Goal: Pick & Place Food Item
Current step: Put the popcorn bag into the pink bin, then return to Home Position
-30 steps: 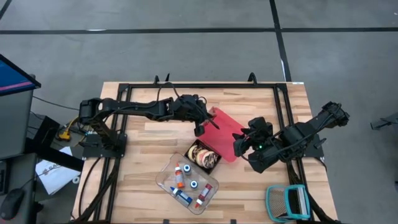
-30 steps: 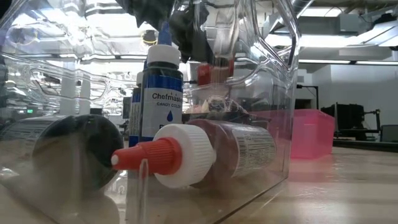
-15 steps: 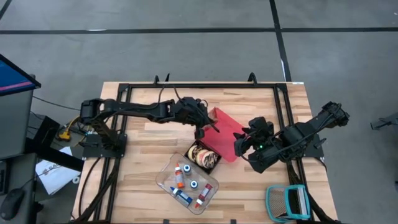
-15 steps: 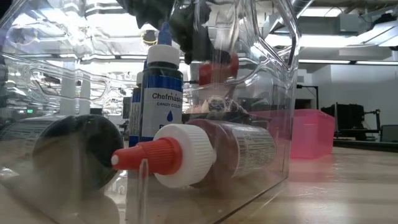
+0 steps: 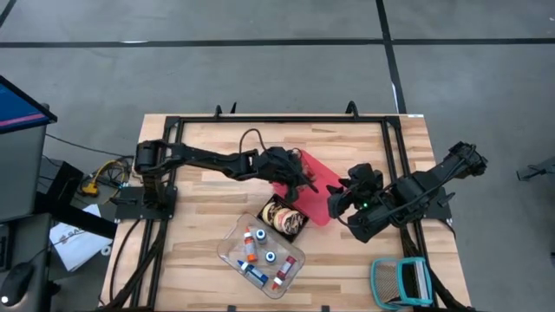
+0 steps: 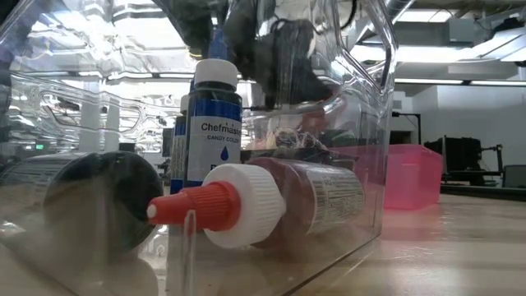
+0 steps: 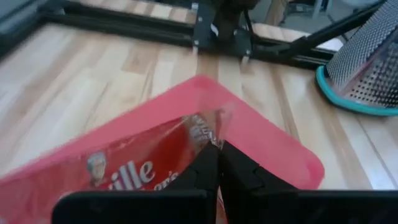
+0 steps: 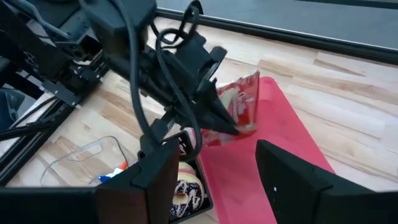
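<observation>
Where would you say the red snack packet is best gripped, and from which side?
By its crimped top edge, coming in from the left arm's side. The red snack packet stands tilted over the pink bin with that thin flat seam uppermost; the left pincer is already shut on it there, while the right pincer waits open.

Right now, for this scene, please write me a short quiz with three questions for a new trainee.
1. True or false: the left gripper is shut on the red snack packet.
2. Over which thing does the packet hang? A) pink tray B) clear bin of bottles C) teal-rimmed grater
3. Fill in: the right gripper is ____ and holds nothing.

Key: 1 true; 2 A; 3 open.
</observation>
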